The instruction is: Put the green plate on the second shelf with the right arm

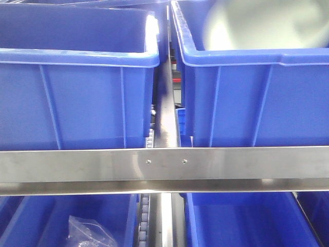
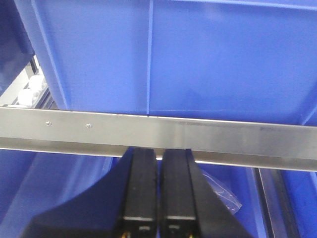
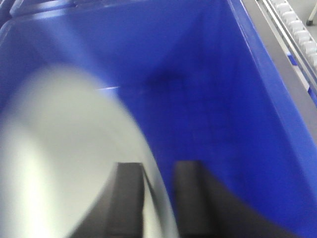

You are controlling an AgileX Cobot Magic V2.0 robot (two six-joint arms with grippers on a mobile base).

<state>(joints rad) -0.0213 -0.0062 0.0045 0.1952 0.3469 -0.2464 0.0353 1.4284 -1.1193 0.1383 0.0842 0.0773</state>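
Left gripper [image 2: 157, 198]: two flat, matte black rectangular fingers [image 2: 141, 188] below the steel shelf rail [image 2: 198, 134]. Right gripper [image 3: 158, 198]: two matching black fingers [image 3: 190, 193], blurred.

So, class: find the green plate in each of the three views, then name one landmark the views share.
Front view: green plate, blurred, top right, over the right upper blue bin.
Left wrist view: not visible.
Right wrist view: left half, its rim between the right hand's fingers.
Shared landmark: the steel shelf rail, seen in the front and left wrist views.
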